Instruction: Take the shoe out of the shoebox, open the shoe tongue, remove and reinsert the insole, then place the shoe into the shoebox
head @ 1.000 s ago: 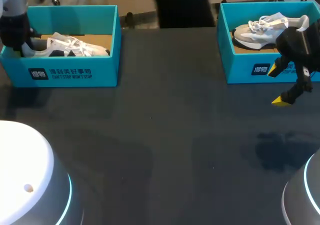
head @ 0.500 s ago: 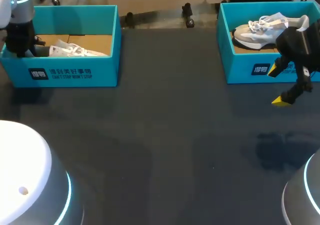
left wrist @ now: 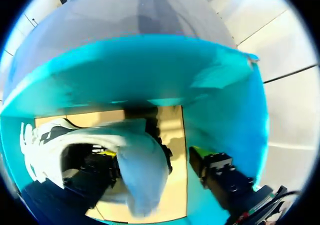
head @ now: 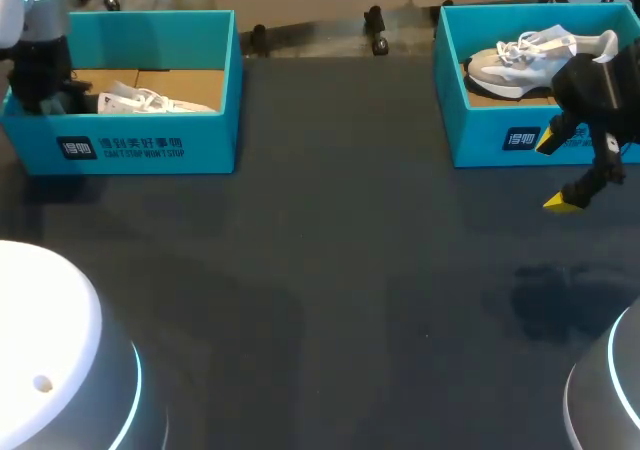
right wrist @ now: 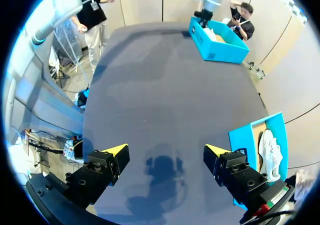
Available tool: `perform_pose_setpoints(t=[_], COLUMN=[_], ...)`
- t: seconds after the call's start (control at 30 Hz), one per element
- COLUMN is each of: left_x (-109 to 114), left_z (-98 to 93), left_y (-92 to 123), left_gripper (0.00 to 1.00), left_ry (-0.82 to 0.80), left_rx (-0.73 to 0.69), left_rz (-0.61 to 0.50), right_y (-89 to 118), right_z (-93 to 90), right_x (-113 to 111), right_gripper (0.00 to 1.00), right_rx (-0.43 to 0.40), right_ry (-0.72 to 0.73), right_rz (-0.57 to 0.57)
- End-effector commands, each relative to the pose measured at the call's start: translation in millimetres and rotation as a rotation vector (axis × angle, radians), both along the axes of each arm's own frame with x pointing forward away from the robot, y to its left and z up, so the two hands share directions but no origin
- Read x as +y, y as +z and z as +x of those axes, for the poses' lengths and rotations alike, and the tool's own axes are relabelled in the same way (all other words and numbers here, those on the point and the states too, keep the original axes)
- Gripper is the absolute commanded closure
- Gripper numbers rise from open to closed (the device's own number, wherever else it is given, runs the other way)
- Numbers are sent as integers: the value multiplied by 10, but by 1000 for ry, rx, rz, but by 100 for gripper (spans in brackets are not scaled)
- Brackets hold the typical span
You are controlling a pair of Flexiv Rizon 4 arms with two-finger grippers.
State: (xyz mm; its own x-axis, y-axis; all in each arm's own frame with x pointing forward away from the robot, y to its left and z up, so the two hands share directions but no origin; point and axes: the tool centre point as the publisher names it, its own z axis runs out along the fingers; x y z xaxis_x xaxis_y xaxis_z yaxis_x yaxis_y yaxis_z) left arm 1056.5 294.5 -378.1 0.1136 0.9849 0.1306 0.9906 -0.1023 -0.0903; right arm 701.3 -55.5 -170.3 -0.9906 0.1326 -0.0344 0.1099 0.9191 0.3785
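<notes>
At the far left corner of the dark grey table [head: 330, 270] stands an open teal cardboard shoebox [head: 215, 130], and the white lace-up shoe [head: 150, 100] lies on its side on the box's brown cardboard floor, toe toward the middle of the table. The left arm [head: 40, 65] comes down into the box's left end. In the head view its own bulk hides the left pincer [left wrist: 150, 153]. The left wrist view shows the fingers set apart astride the shoe's heel. One yellow-tipped finger [left wrist: 102, 154] is down inside the shoe's opening. The other [left wrist: 200, 152] is outside the heel, with a strip of bare cardboard showing between it and the shoe, so nothing is clamped. At the far right corner sits a second teal cardboard shoebox [head: 480, 135] with a pale grey and white sneaker [head: 520, 60] inside, laces up. Just in front of that box, near the table's right edge, the right pincer [head: 555, 172] hangs above the bare table top. Its two fingers are spread wide and grip nothing, and the right wrist view shows only dark table surface between them.
</notes>
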Motion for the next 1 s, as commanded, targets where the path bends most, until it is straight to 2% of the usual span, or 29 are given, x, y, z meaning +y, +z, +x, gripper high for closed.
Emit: perform_pose_setpoints(t=[0.03,0.53,0.73,0.83,1.0], left_x=[22,-51,-39,-12,71], left_z=[-22,83,86,88,15], left_y=[199,934,1155,1225,1376], left_gripper=[0,0,0,0,0], left_ry=[0,56,51,57,45], left_rx=[-1,-32,-50,-54,-61], left_rz=[-30,-169,-201,-222,-240], right_y=[-7,-7,-7,23,34], right_z=[16,16,16,108,356], right_x=[12,12,12,-101,-355], right_gripper=[0,0,0,0,0], right_rx=[3,3,3,-15,26], right_ry=[0,0,0,-54,-117], right_rz=[-3,-3,-3,-20,-74])
